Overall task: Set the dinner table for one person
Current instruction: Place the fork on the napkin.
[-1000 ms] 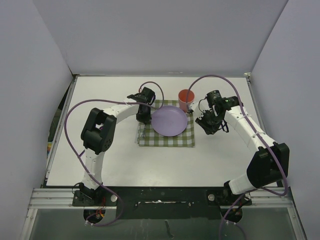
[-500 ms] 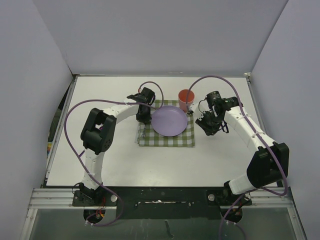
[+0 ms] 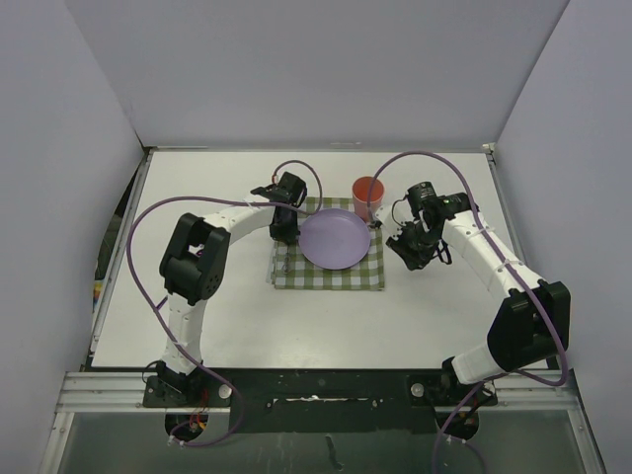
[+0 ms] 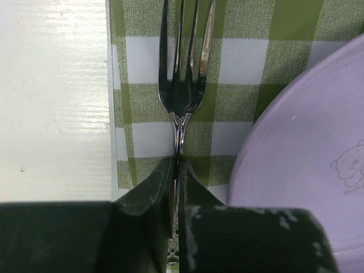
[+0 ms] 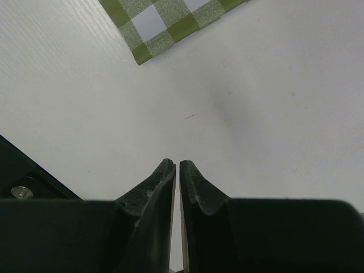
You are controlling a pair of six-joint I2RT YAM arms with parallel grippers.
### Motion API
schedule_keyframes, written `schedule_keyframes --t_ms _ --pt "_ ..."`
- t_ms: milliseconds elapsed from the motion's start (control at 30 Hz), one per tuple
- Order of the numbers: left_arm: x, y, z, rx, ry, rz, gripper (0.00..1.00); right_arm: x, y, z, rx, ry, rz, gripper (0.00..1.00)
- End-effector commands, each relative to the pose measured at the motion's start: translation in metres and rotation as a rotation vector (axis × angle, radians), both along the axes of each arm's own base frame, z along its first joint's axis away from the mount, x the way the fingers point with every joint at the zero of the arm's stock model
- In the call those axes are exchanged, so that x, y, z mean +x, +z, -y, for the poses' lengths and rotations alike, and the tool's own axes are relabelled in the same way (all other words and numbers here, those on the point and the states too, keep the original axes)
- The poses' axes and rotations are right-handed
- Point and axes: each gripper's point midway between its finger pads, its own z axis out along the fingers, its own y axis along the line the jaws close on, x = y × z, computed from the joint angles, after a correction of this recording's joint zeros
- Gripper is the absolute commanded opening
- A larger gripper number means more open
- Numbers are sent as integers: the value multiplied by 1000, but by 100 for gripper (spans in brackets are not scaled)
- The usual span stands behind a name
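A silver fork [image 4: 182, 85] lies along the left strip of the green-and-white checked cloth [image 4: 142, 68], tines pointing away from me. My left gripper [image 4: 177, 162] is shut on its handle, just left of the lilac plate [image 4: 307, 142]. From above, that gripper [image 3: 281, 232] sits at the cloth's [image 3: 326, 278] left edge beside the plate [image 3: 336, 237]. A red cup [image 3: 368, 193] stands behind the plate's right side. My right gripper [image 5: 177, 164] hovers over the bare white dinner table [image 5: 256, 85] right of the cloth, jaws together, nothing showing between them.
White walls close the dinner table [image 3: 296, 326] in at the back and both sides. The arm bases and a metal rail [image 3: 316, 380] run along the near edge. Purple cables loop above both arms.
The right gripper has sunk slightly. The left gripper and fork have not visibly moved.
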Motion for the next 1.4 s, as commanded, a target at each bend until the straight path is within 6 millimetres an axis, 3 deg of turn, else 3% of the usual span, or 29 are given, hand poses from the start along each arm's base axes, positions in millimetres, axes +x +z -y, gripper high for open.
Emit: schedule_keyframes --t_ms 0,300,367,433,800,1367 --pt "17 -14 17 -64 32 18 0 -1 6 4 -3 -9 27 11" --pt "12 -12 8 -31 26 16 1 1 7 2 9 -22 33 12" --pt "10 -8 4 -20 27 27 9 3 7 -1 17 -30 31 12" --pt "8 -5 -1 -1 30 35 11 3 7 -2 21 -28 31 12" --pt "-4 -15 -10 16 38 3 11 1 13 0 16 -25 46 12" --pt "-8 -13 -25 26 62 -1 10 5 14 -2 20 -31 40 12"
